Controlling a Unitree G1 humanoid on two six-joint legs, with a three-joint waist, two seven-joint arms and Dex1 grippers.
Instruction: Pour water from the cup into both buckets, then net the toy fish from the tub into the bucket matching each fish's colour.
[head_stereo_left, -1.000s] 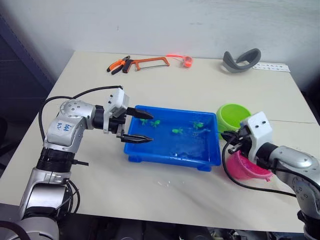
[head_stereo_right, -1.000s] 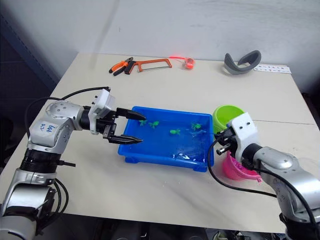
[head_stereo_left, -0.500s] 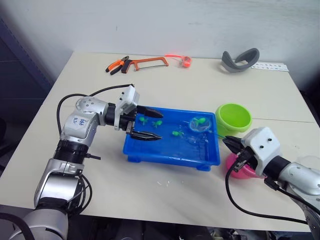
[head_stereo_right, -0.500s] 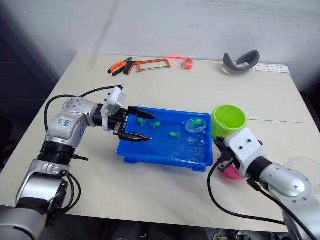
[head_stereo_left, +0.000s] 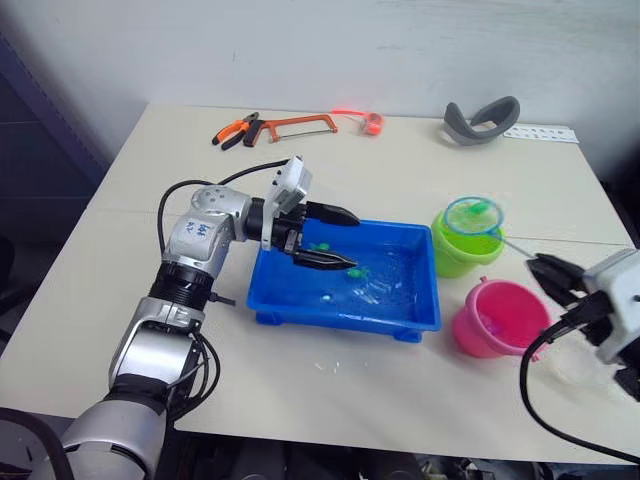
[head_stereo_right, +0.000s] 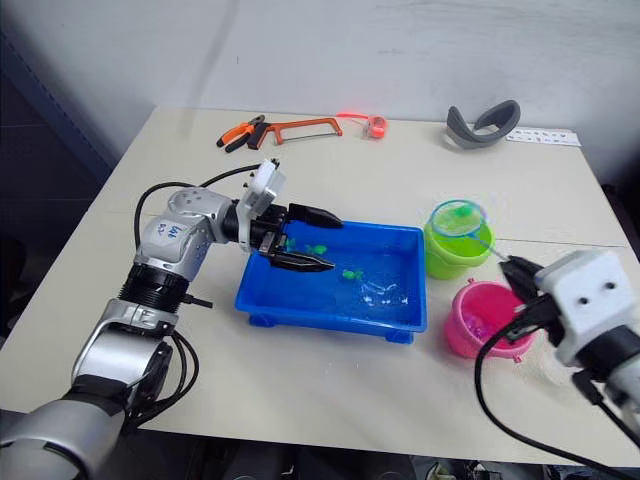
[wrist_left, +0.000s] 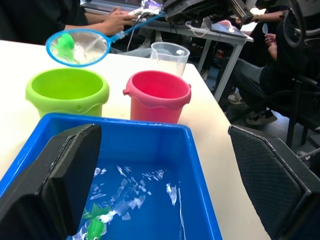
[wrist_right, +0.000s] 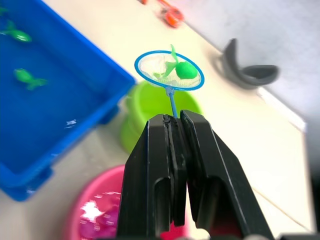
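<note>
Over the green bucket: the net (wrist_right: 169, 71) hangs past the right gripper's (wrist_right: 175, 131) fingertips, directly above the lime green bucket (head_stereo_left: 463, 243), a green fish (wrist_right: 186, 70) lying in its mesh.
Change: a second ago the right gripper sat low against the pink bucket beside the tub; half a second ago the hoop was down in the tub's far right corner; now it has lifted clear and swung across to the green bucket.
Right gripper: fingers closed tight on the net's thin handle, hoop held roughly level.
Left gripper (head_stereo_left: 338, 238): jaws spread wide, gripping nothing, poised over the tub's (head_stereo_left: 330, 315) water; it has pushed further in over the tub since a second ago.
Pink bucket (head_stereo_left: 497, 319): beside and below the right gripper, nearer to it than the green one; pink shapes inside, probably fish.
Cup (wrist_left: 169, 57): clear, standing just beyond the pink bucket as seen from the left gripper.
Fish left: a few green ones (wrist_right: 28, 79) remain in the tub under the left gripper.
Meaning: one green fish looks ready to be tipped into its matching bucket; more netting appears to remain.
</note>
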